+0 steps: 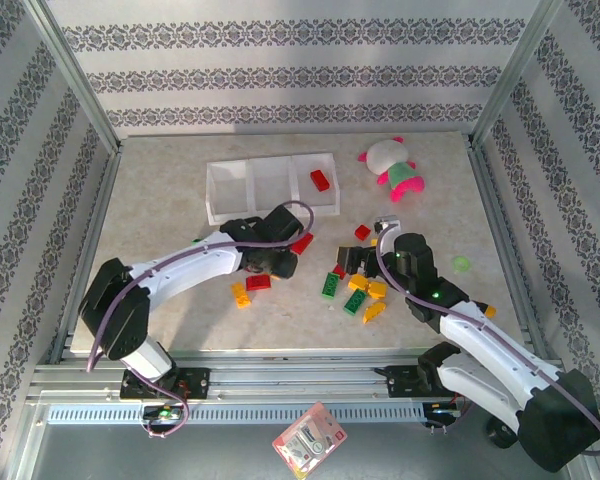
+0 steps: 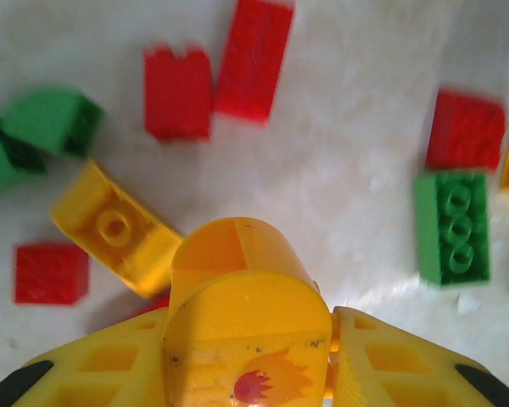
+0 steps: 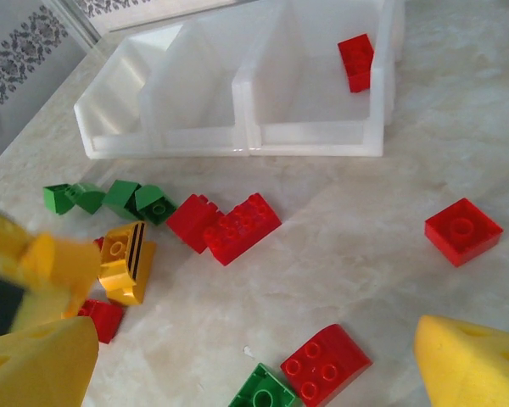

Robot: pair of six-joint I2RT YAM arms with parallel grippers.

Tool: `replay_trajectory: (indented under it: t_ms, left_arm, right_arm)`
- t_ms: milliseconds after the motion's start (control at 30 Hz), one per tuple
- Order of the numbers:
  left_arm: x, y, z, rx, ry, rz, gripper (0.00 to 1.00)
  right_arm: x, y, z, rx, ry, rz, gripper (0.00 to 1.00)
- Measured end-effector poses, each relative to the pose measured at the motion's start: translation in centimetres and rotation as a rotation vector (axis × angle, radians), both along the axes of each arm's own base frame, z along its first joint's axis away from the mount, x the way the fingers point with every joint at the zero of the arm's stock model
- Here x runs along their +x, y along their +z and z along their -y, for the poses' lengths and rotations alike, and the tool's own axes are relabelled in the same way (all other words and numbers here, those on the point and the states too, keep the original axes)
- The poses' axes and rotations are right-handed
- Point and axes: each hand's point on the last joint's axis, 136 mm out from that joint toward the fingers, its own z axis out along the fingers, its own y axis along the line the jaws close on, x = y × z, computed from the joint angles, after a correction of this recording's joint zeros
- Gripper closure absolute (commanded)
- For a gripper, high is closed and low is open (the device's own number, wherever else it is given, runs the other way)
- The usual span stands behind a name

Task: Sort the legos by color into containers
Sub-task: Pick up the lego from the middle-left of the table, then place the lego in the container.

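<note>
Top external view: the left jaws point down at the table [image 1: 180,170], just short of the near wall of the tray [image 1: 271,213]. From here I cannot tell whether they are apart or together. A rectangular red brick [image 1: 302,243] lies just beside them on the right arm's side, and a flat red brick [image 1: 258,282] lies near them on the arm's side. One red lego [image 1: 320,180] sits in the tray's right-hand compartment. The right jaws hang over the loose pile of legos [image 1: 360,288], and a plush toy [image 1: 392,165] lies well beyond them.

Left wrist view: the left jaws are clamped on a rounded yellow brick [image 2: 237,288], with yellow fingers [image 2: 110,373] on either side of it. Just ahead and to the left lies a yellow studded brick [image 2: 114,229]. Farther ahead lie two red bricks [image 2: 178,91]. A green wedge [image 2: 51,123] and a small red block [image 2: 51,273] lie off to the left. To the right are a green studded brick [image 2: 452,225] and a blurred red brick [image 2: 465,129].

Right wrist view: the right jaws stand wide apart and hold nothing, with their fingers [image 3: 34,365] at the lower corners. Between them lie a red sloped brick [image 3: 327,365] and a green piece [image 3: 263,392]. Ahead to the right is a red square brick [image 3: 462,231]. Ahead to the left are a red pair [image 3: 229,225], a green cluster [image 3: 110,199] and a yellow striped brick [image 3: 127,259]. The tray stands well ahead.
</note>
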Motion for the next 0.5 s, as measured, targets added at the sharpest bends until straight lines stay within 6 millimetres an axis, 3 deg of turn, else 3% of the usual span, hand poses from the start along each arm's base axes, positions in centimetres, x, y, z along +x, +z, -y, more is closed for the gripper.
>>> replay_trajectory:
  t_ms: [233, 333, 500]
  left_arm:
    - [7.9, 3.9, -1.0, -0.025, 0.111, 0.149, 0.66]
    - [11.5, 3.7, -1.5, -0.022, 0.137, 0.176, 0.66]
    - [16.6, 1.7, -1.9, 0.006, 0.154, 0.181, 0.66]
  right_arm:
    - [0.2, -0.3, -0.3, 0.003, 0.002, -0.007, 0.04]
    - [0.2, -0.2, -0.3, 0.005, 0.004, -0.004, 0.04]
    - [0.1, -0.2, -0.4, 0.005, 0.007, -0.004, 0.04]
